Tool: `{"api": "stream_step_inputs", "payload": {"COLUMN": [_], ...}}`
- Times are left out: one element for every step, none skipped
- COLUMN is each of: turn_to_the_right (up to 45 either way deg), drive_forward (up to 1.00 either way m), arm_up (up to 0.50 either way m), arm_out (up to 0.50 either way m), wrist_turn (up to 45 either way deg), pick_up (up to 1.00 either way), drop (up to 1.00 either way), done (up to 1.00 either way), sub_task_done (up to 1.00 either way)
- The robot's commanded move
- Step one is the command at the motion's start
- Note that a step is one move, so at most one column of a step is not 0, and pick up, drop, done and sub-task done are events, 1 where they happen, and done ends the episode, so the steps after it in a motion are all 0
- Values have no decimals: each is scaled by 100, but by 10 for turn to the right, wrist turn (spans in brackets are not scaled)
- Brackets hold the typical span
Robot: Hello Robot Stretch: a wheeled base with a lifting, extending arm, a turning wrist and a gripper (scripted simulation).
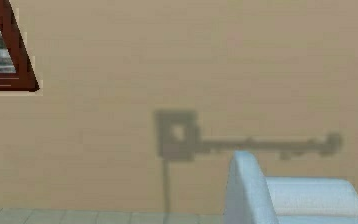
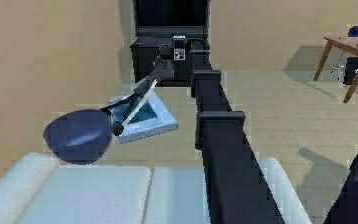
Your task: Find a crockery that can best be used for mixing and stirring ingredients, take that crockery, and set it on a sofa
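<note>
wall: plain tan wall [image 1: 187, 60], dark-framed picture [image 1: 7, 50] at forward view's top left corner | floor: pale beige tiled floor [image 2: 287, 100] | far end: black flat screen [image 2: 170, 15] above dark low cabinet [image 2: 145, 52] | arm side view's right edge: brown wooden table [image 2: 347, 45]

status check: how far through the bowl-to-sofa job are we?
Done: the crockery is found and picked up. The dark blue bowl hangs from the end effector, clear of any surface. In hand: the arm reaches out over the pale sofa, with the bowl above the cushions. Left: lower the bowl and set it on the sofa; it is not yet down.
</note>
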Motion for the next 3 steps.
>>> {"api": "stream_step_inputs", "payload": {"turn_to_the_right": [0, 0, 0], "drive_forward": [0, 0, 0], "arm_up": [0, 0, 0], "arm_out": [0, 0, 0], "wrist_turn": [450, 450, 60], "pick_up": [0, 0, 0], "drop": [0, 0, 0], "done": [0, 0, 0], "sub_task_done": [0, 0, 0]}}
